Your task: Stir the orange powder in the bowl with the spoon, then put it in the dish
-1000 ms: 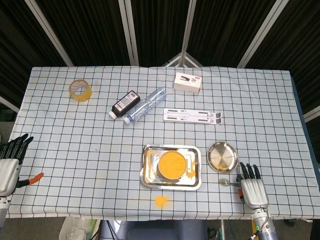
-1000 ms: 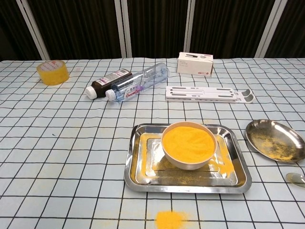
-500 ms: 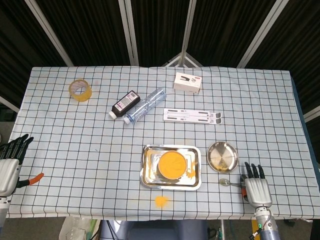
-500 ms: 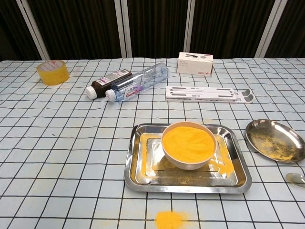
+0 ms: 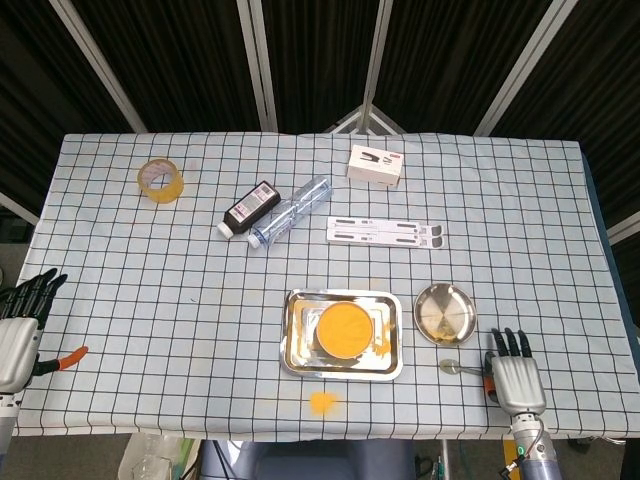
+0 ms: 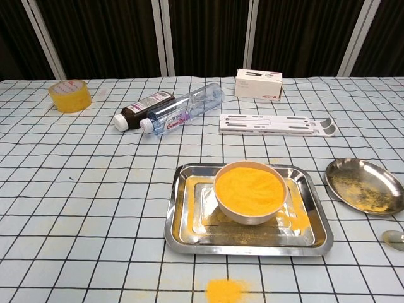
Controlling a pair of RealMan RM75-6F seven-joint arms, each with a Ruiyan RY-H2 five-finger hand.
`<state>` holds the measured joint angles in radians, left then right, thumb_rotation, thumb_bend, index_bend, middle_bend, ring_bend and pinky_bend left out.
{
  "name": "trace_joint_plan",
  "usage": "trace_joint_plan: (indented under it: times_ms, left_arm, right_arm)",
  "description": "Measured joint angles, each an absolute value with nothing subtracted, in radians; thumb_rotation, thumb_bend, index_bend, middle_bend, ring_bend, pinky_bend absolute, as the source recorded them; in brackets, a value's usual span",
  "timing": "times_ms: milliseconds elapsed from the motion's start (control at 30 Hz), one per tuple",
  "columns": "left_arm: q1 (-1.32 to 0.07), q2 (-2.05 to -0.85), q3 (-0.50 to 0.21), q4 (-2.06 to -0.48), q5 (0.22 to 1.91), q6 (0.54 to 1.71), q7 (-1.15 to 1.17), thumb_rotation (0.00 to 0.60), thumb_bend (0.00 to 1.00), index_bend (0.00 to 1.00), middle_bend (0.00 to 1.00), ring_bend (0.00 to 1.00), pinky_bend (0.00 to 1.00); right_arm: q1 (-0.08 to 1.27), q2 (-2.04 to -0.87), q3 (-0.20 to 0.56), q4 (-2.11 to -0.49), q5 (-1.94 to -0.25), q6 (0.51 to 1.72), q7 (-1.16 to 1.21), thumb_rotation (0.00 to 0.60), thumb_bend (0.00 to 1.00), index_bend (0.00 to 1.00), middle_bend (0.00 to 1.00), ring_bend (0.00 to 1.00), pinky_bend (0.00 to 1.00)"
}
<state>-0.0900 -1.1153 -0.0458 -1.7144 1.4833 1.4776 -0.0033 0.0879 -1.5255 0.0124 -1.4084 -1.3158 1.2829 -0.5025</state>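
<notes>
— Checked the left hand (image 5: 18,330) first?

— Did. Found it at the table's (image 5: 120,290) far left edge, fingers apart, holding nothing. Looked well apart from everything that mattered.

— And the bowl (image 5: 347,329)?

— Sat inside the tray (image 5: 295,352), heaped nearly to the rim with orange powder. Noticed loose powder on the tray floor, and a spill (image 5: 322,402) on the cloth just in front of it.

— So called for a gentle stir. Then the dish (image 5: 445,312)?

— Lay just right of the tray, dusted with a little powder, otherwise ready.

— Spoon (image 5: 452,367)?

— Rested flat on the table just in front of the dish, bowl end pointing left, handle running toward the right hand (image 5: 517,372).

— Gripped yet?

— No. Saw that hand lying spread and flat at the handle's end, clasping nothing. Could not tell whether it touched the handle.

— Judged the pickup as the step in hand, then.

— Agreed. Needed to pinch the thin handle near its end, between thumb and a finger, and lift it level. Best to approach low, since a flat spoon slides away easily on cloth.

— And afterwards?

— Needed to keep strokes slow and shallow, away from the rim, given how full the bowl stood.
</notes>
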Motion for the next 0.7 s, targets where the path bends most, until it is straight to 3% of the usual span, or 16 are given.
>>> trace_joint_plan:
  times_ms: [700]
  left_arm:
    - [-0.090, -1.115, -0.041, -1.716, 1.497, 1.482, 0.000, 0.600, 0.00, 0.00, 0.00, 0.00, 0.00]
  right_arm:
    - [0.103, -1.475, 0.041, -1.509, -1.335, 1.315, -0.469, 0.600, 0.46, 0.62, 0.15, 0.00, 0.00]
